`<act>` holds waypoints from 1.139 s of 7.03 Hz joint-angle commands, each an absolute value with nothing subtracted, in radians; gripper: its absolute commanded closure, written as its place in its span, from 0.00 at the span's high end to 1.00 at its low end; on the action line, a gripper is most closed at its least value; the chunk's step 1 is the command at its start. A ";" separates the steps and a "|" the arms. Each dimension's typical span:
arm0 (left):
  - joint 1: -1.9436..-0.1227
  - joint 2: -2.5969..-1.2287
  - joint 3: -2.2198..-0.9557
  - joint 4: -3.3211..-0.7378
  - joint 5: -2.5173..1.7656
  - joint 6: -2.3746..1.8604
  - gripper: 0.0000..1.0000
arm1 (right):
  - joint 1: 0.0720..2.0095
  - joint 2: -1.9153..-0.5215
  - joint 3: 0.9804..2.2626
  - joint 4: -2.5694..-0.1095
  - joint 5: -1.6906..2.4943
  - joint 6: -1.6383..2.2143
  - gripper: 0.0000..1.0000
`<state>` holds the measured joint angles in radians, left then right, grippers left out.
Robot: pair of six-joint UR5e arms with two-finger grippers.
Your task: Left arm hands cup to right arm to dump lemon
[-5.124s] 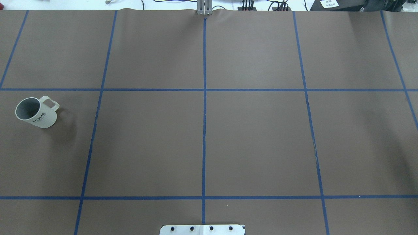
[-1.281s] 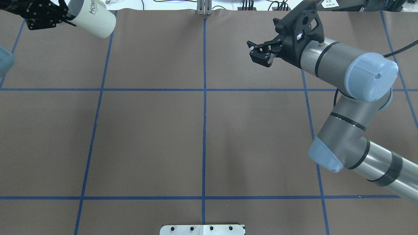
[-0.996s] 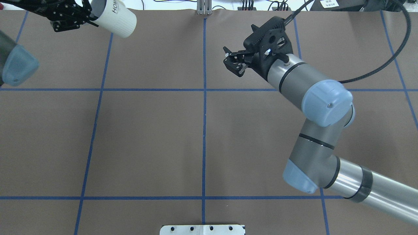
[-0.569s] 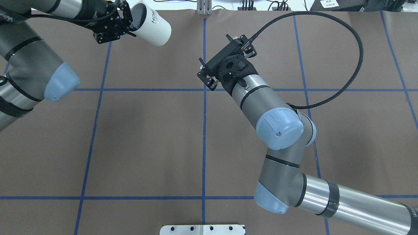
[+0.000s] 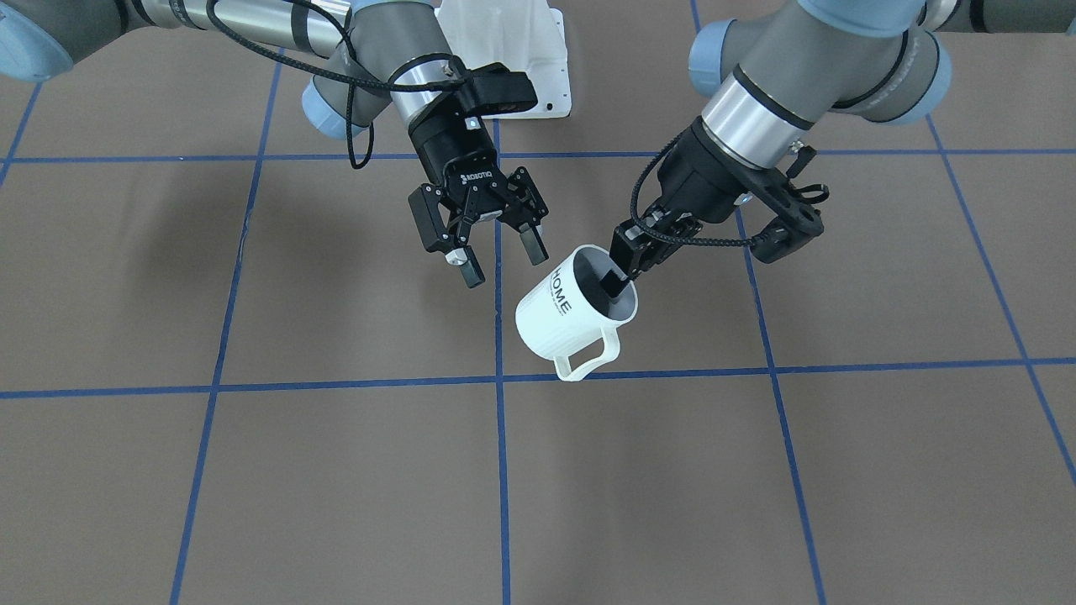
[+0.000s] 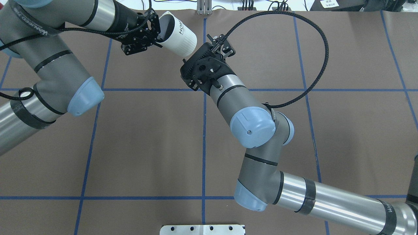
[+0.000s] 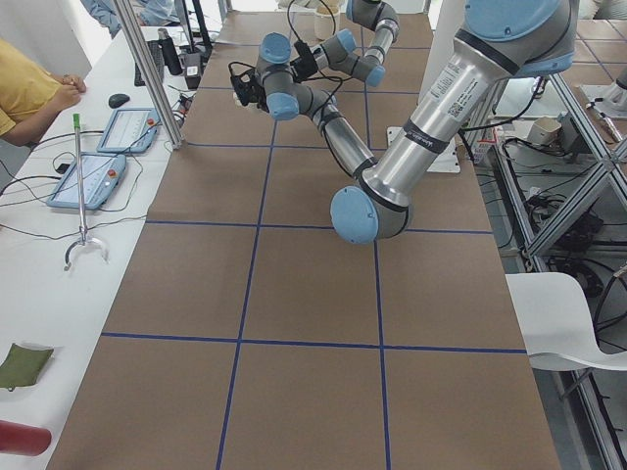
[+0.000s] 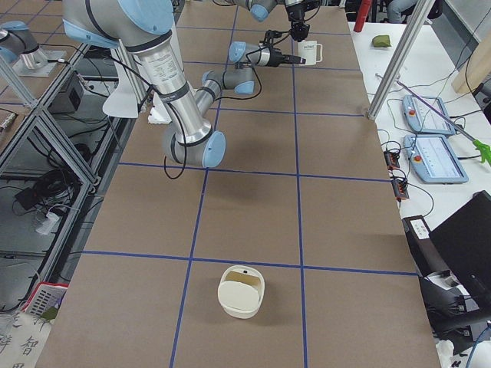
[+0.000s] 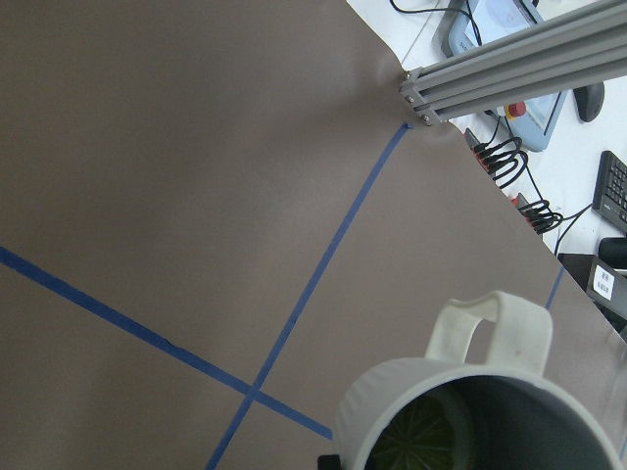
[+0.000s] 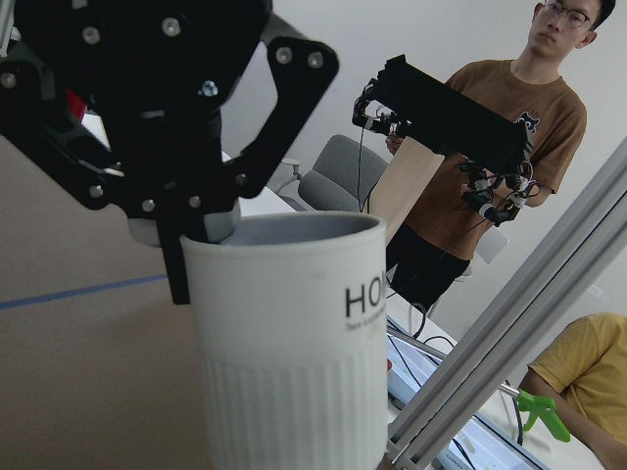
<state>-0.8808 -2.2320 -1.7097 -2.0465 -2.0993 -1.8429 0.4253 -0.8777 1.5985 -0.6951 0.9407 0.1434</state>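
Note:
The white ribbed cup with "HOME" on its wall hangs tilted in the air over the far middle of the table, handle down. My left gripper is shut on its rim, one finger inside. The cup also shows in the overhead view, the right wrist view and the left wrist view. A greenish-yellow lemon slice lies inside it. My right gripper is open and empty, just beside the cup's base, not touching it.
A cream bowl-like container stands on the table toward the robot's right end. An aluminium post rises at the table's far edge. Operators and control pendants are beyond the far edge.
My left arm has carried the cup rightward toward the table's centre line. My right gripper has swung left and now sits next to the cup's base.

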 commanded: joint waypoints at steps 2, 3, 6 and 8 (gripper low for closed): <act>-0.854 -2.235 -1.730 -2.046 -2.109 -1.861 0.00 | 0.420 -0.877 1.597 -0.696 0.919 0.138 0.97; -0.839 -2.235 -1.747 -2.046 -2.109 -1.880 0.00 | 0.419 -0.879 1.598 -0.696 0.913 0.137 0.97; -0.821 -2.238 -1.767 -2.046 -2.109 -1.904 0.00 | 0.414 -0.885 1.600 -0.695 0.911 0.137 0.97; -0.821 -2.240 -1.767 -2.046 -2.109 -1.904 0.00 | 0.410 -0.887 1.603 -0.693 0.911 0.137 0.97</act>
